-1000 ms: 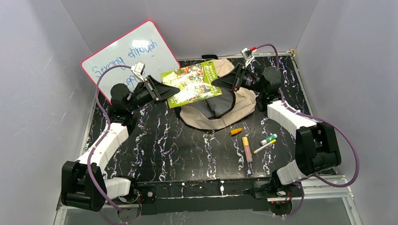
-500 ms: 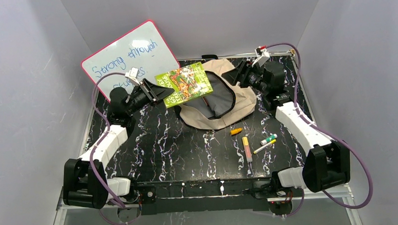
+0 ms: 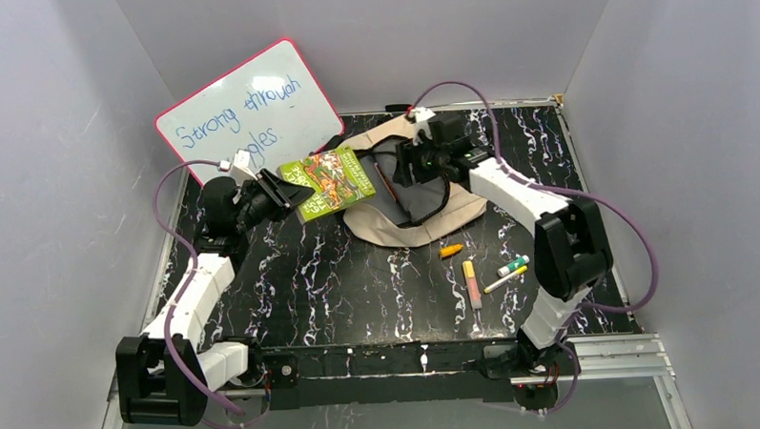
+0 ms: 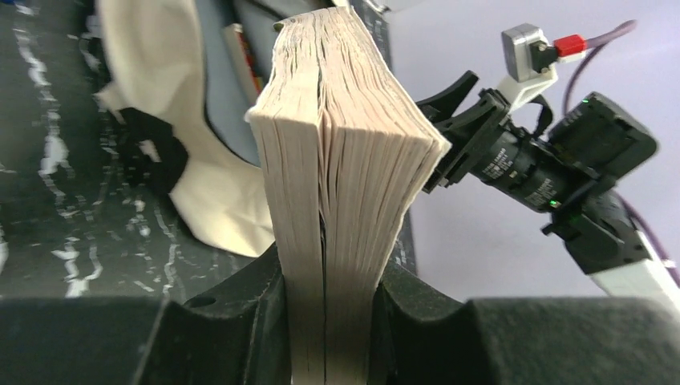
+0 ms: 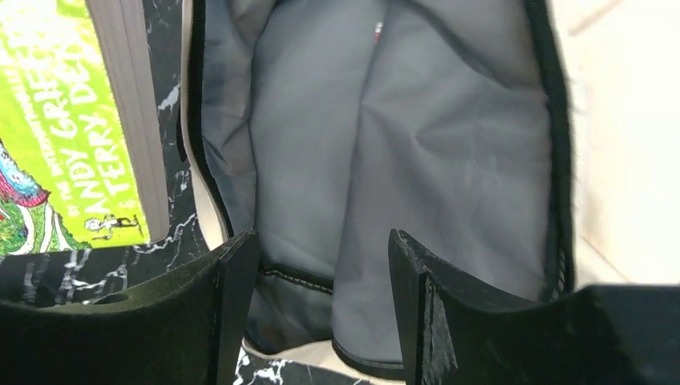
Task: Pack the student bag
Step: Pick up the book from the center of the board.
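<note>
Right pincer (image 5: 321, 241) hangs over the black white-veined table (image 3: 360, 291), jaws spread with nothing between them. Directly beneath it lies the large beige soft fabric student bag (image 3: 396, 233), its mouth gaping on grey lining. Left pincer (image 3: 285, 191) is clenched on a thick green-covered paperback book (image 3: 329, 176) — just beside the right pincer. Nearer the arm bases than either pincer lie small pens (image 3: 472, 283) and an orange stub (image 3: 451, 251).

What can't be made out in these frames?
Top view: left arm hides part of the whiteboard text.
Top view: right arm covers the student bag opening; right wrist shows mostly grey lining.
The book title: too small from above, cut off in right wrist, only page edges in left wrist.
</note>
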